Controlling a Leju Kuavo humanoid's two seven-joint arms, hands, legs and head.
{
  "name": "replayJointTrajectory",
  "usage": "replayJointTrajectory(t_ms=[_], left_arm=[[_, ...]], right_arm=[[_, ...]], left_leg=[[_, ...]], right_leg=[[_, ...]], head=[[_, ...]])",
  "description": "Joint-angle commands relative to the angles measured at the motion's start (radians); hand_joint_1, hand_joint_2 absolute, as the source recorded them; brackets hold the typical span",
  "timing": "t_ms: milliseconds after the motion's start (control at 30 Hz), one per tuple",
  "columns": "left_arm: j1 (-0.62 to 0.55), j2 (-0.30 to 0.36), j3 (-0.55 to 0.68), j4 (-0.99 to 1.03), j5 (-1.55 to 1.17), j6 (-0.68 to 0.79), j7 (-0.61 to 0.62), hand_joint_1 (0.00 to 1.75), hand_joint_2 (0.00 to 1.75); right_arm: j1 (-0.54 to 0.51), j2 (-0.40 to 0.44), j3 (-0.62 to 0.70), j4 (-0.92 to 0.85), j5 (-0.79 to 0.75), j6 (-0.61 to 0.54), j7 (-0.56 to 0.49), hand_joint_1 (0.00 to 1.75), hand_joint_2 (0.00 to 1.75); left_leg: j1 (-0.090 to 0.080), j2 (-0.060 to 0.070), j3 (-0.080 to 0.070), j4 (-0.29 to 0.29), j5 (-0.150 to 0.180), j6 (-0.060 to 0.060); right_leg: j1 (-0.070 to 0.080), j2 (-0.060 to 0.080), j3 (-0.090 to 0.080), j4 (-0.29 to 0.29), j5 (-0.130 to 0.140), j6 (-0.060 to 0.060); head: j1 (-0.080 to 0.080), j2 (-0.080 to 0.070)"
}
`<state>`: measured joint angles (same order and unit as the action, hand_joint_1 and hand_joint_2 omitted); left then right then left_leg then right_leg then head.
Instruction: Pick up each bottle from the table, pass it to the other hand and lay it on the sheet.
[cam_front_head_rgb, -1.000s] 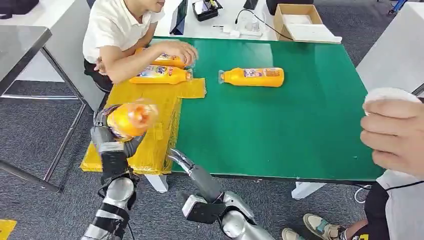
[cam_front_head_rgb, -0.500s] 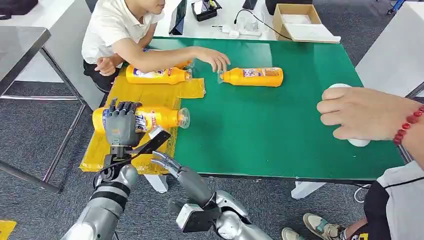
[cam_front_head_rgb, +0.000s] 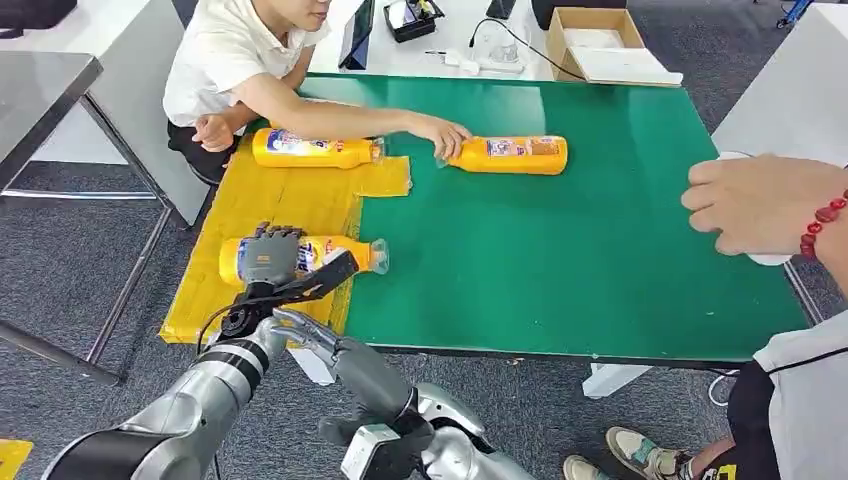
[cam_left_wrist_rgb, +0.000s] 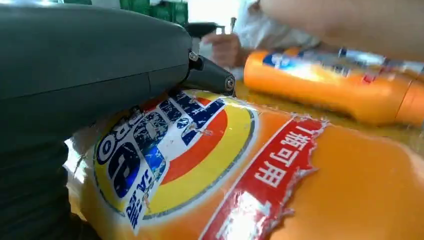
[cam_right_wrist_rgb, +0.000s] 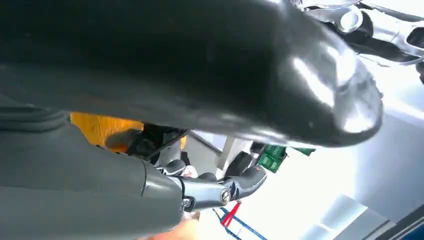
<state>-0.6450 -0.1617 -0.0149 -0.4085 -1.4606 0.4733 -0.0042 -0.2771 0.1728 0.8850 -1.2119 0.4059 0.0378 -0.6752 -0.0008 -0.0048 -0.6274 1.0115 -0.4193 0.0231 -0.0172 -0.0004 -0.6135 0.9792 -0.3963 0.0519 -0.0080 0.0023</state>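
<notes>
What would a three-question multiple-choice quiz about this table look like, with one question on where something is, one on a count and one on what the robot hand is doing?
1. Where does the bottle under the left robot hand lie?
A. on the yellow sheet
B. on the floor
C. in the cardboard box

2. How many orange bottles are in the head view?
A. one
B. three
C. five

3. What is the left robot hand doing?
A. hanging free
B. resting over a lying bottle
C. holding a cup

Answers:
1 A: the near bottle lies along the near part of the yellow sheet, its cap end reaching the green table.
2 B: besides it, a far bottle lies on the sheet and a third bottle on the green.
3 B: its fingers drape over the label.
</notes>
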Motion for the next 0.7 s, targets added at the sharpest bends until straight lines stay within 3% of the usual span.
replayJointTrajectory(t_ms=[33,67,267,400,433,467,700], left_arm=[[-0.062,-0.043,0.029,0.103,0.135,-0.193,-0.090,0.17,0.00],[-0.067,-0.048,0.035,0.098,0.162,-0.239,-0.112,0.00,0.00],[-0.070,-0.059,0.033,0.088,0.213,-0.308,-0.146,0.00,0.00],[-0.043,-0.086,0.105,0.060,0.457,-0.469,-0.270,0.00,0.00],[-0.040,-0.086,0.114,0.058,0.499,-0.494,-0.282,0.00,0.00],[-0.036,-0.086,0.120,0.052,0.529,-0.499,-0.291,0.00,1.75],[-0.018,-0.099,0.209,-0.016,0.802,-0.540,-0.371,0.00,1.75]], right_arm=[[0.002,-0.020,0.004,-0.001,-0.006,-0.007,0.004,0.00,0.00],[0.004,-0.018,0.001,0.001,-0.006,-0.006,0.004,0.00,0.00],[0.000,-0.014,0.000,0.014,0.002,-0.014,0.003,0.00,0.00],[0.005,-0.019,-0.001,0.020,0.004,-0.033,-0.005,0.00,0.00],[0.004,-0.019,0.002,0.032,0.002,-0.033,-0.007,0.00,0.00],[0.001,-0.018,0.006,0.046,0.005,-0.039,-0.011,0.00,0.00],[0.014,-0.016,0.006,0.070,0.001,-0.071,-0.023,0.00,0.00]], left_leg=[[0.001,-0.001,0.004,0.000,-0.002,-0.001],[0.001,-0.002,0.005,0.000,-0.002,-0.001],[0.000,-0.001,0.005,0.000,-0.002,-0.001],[0.000,-0.001,0.005,-0.001,-0.001,-0.001],[0.002,-0.001,0.011,0.000,-0.004,-0.002],[0.000,-0.001,0.005,-0.001,-0.001,-0.001],[0.000,0.000,0.006,-0.001,-0.001,-0.001]], right_leg=[[0.001,-0.002,0.005,0.000,-0.002,-0.002],[0.001,-0.002,0.006,0.000,-0.003,-0.002],[0.001,-0.001,0.006,0.000,-0.002,-0.002],[0.001,-0.001,0.005,-0.001,-0.001,-0.002],[0.002,-0.001,0.012,-0.001,-0.004,-0.004],[0.001,-0.001,0.006,-0.001,-0.001,-0.002],[0.001,0.000,0.007,-0.001,-0.001,-0.002]], head=[[-0.001,0.000],[0.000,0.000],[0.000,0.000],[0.000,0.000],[0.000,0.000],[0.000,0.000],[0.000,0.000]])
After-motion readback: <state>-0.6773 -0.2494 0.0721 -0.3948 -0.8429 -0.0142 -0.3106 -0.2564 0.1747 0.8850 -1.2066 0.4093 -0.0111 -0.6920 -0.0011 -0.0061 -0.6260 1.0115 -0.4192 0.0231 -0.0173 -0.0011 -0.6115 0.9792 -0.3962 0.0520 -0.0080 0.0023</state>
